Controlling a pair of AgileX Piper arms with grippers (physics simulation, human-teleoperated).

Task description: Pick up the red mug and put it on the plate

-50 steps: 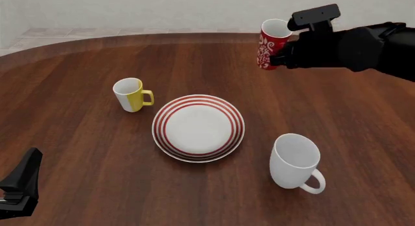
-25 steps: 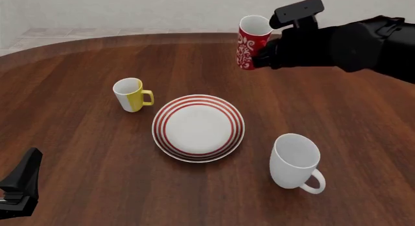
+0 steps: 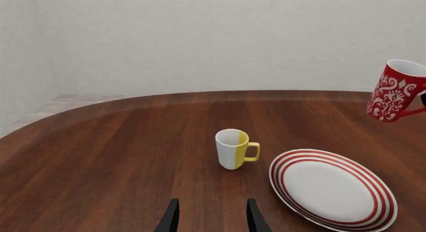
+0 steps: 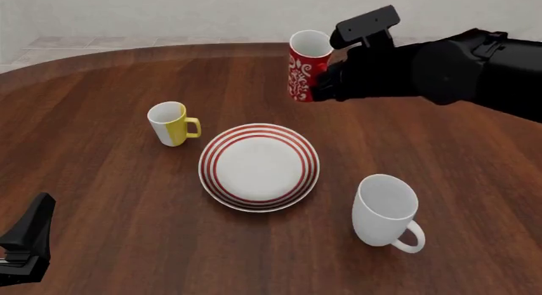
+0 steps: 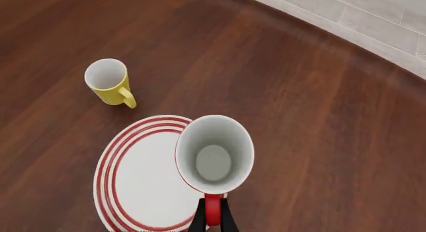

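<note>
The red mug with white swirls hangs in the air beyond the far right rim of the plate. My right gripper is shut on its handle. In the right wrist view the red mug stands upright, its white inside empty. It overlaps the edge of the plate, and the fingers pinch the handle. The left wrist view shows the red mug well above the plate. My left gripper is open and empty, low at the table's near left.
A yellow-and-white mug stands left of the plate. A larger white mug stands at the plate's near right. The left arm rests at the front left corner. A pale wall runs behind the rounded table edge.
My right gripper has carried the red mug leftward and slightly nearer, from the far right of the table toward the plate. The left arm and the other mugs have stayed still.
</note>
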